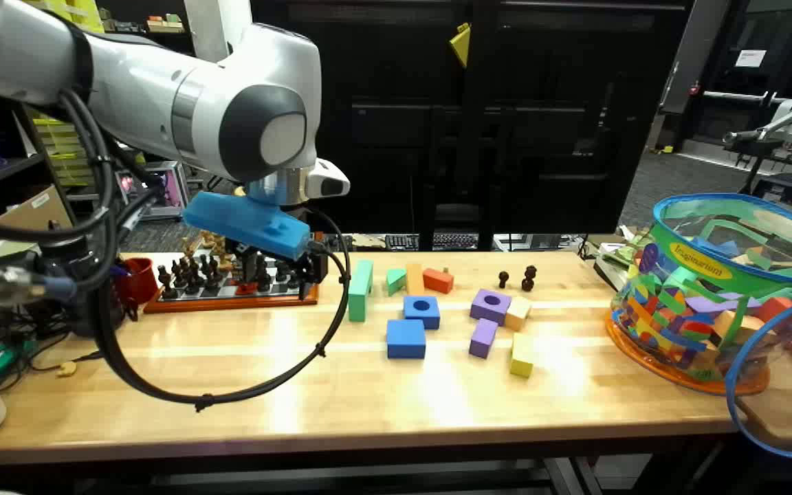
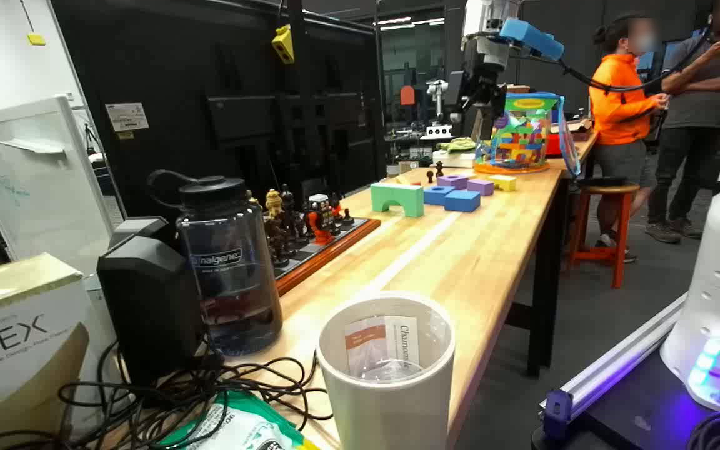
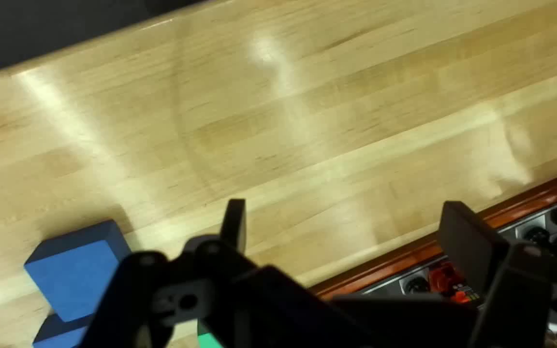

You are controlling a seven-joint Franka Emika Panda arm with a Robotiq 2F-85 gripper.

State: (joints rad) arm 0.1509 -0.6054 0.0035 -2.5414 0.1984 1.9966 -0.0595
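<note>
My gripper [image 3: 346, 208] is open, with nothing between its fingers, above the table near the chessboard's edge. It also shows in an exterior view [image 1: 282, 275] in front of the chessboard [image 1: 231, 303]. The chessboard's brown rim [image 3: 394, 258] passes below the fingers in the wrist view. Chess pieces and a small red-and-black figure [image 2: 320, 219] stand on it. A green arch block [image 1: 360, 302] stands right of the board. Past it lie a solid blue block [image 1: 406, 340], a blue block with a hole [image 1: 422, 313], purple blocks [image 1: 483, 337], a yellow block [image 1: 522, 361] and a red block [image 1: 438, 280].
A clear bag of blocks [image 1: 685, 330] stands at the table's end. Two dark chess pieces [image 1: 528, 278] stand behind the blocks. A white cup [image 2: 391, 400], a water bottle [image 2: 229, 269], a black speaker [image 2: 147, 306] and cables are at the opposite end. A big black screen [image 1: 382, 137] is behind the table.
</note>
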